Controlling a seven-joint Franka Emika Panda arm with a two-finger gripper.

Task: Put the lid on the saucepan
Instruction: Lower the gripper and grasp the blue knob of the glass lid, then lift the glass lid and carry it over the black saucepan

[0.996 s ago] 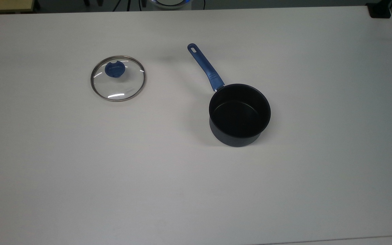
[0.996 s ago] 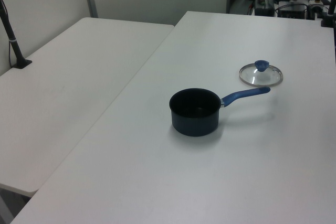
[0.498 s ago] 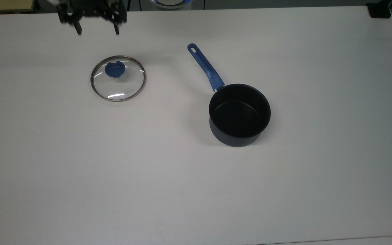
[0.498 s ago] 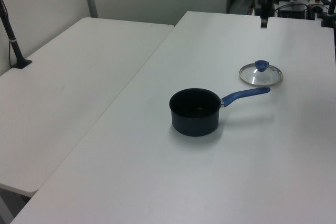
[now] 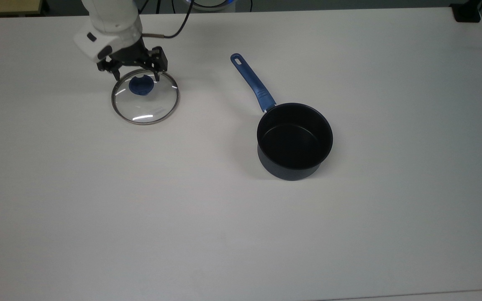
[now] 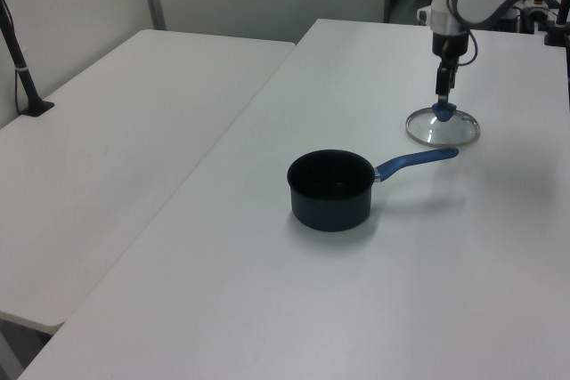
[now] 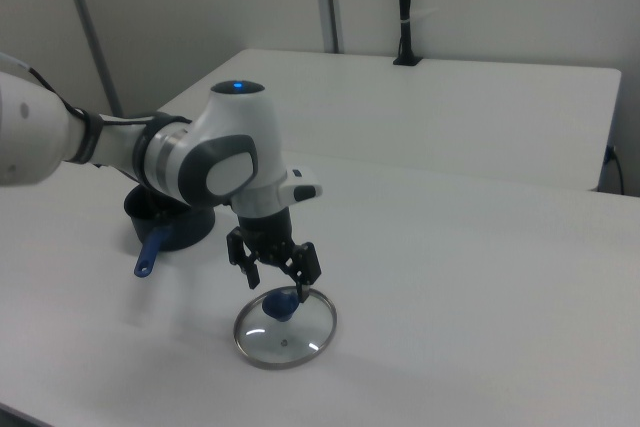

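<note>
The lid point(image 5: 145, 100), clear glass with a steel rim and a blue knob point(image 5: 141, 85), lies flat on the white table point(image 5: 182, 217) at the top view's left. My gripper point(image 5: 137, 77) hangs open just over it, one black finger on each side of the knob without touching it. The right view shows the same: the gripper point(image 7: 280, 285) is spread above the lid point(image 7: 290, 339). In the left view the gripper point(image 6: 442, 101) stands straight over the lid point(image 6: 443, 131). The saucepan point(image 5: 294, 140) sits upright and apart to the top view's right, its blue handle point(image 5: 252, 81) pointing up-left.
A black block point(image 5: 467, 12) sits at the table's far right corner in the top view. A second white table point(image 6: 116, 131) adjoins on the left view's left, with a black post point(image 6: 20, 55) on it. The arm's cable point(image 5: 174, 29) trails behind the wrist.
The arm came in from the top view's upper left and dropped down. Its open gripper moved from the table's far edge to just above the lid's knob. Lid and saucepan have not moved.
</note>
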